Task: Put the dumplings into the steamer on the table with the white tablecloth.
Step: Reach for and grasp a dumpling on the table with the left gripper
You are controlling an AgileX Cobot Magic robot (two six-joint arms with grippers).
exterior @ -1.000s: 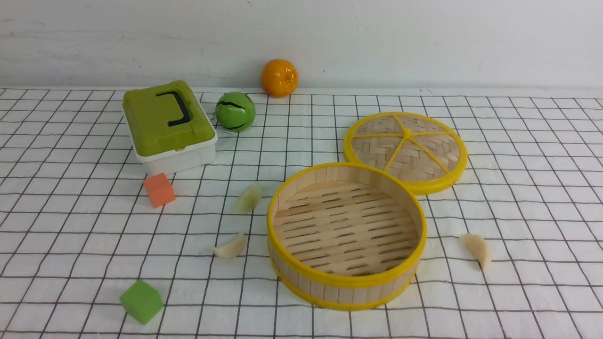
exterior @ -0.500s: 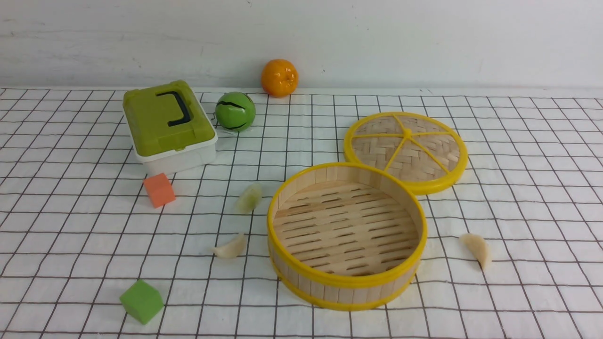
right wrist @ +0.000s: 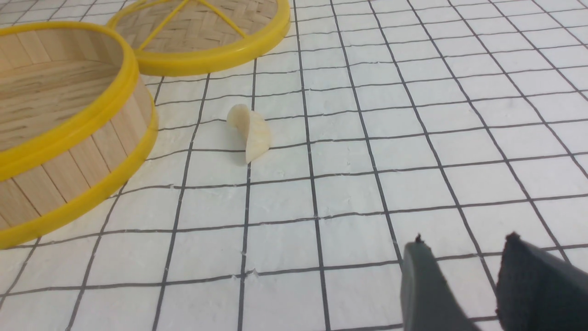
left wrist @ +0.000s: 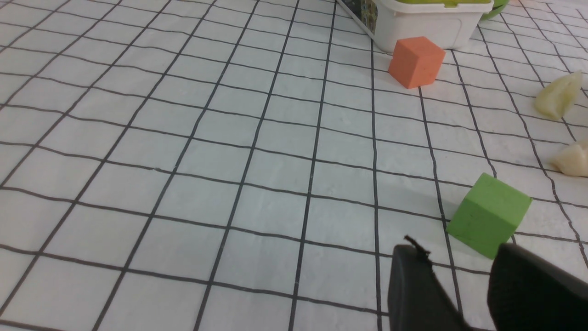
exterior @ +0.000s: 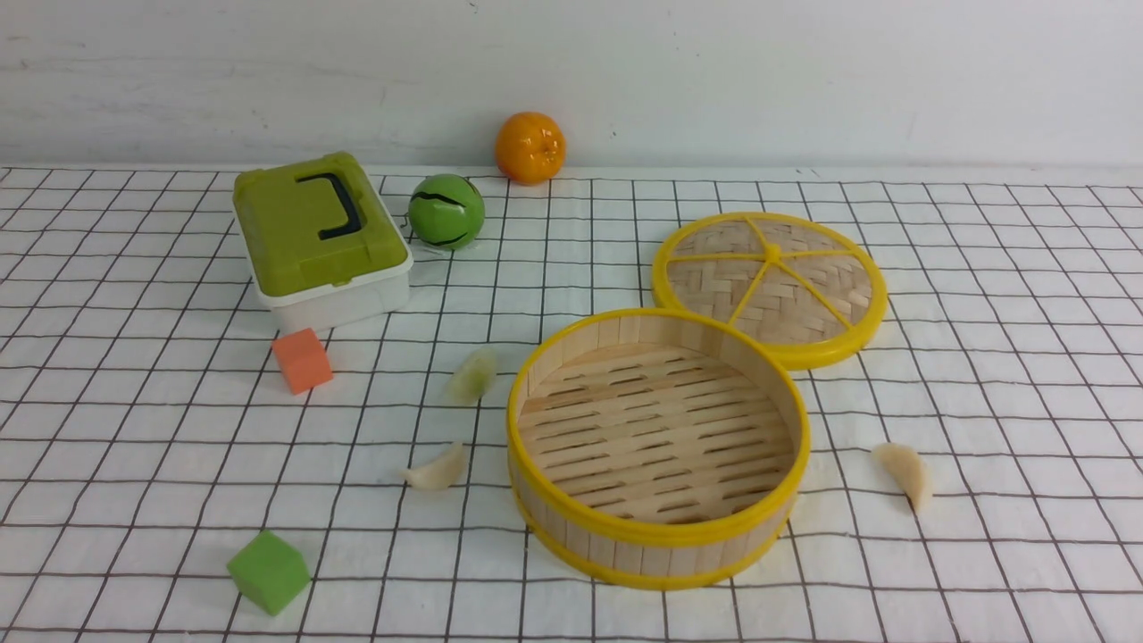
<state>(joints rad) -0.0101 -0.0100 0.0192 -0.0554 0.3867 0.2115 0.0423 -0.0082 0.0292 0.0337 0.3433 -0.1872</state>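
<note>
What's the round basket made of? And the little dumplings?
The steamer looks like pale wood or bamboo slats, grain showing, with glossy yellow plastic rims. The dumplings look smooth, slightly shiny, maybe soft plastic; I can't tell for sure.

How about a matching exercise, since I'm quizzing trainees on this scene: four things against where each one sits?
Things:
1. orange
2. woven lid
3. green cube
4. pale green dumpling

Places:
A. nearest the front, on the left
B. farthest back
C. just left of the steamer
D. behind the steamer, to its right

Pairs: 1-B, 2-D, 3-A, 4-C
</note>
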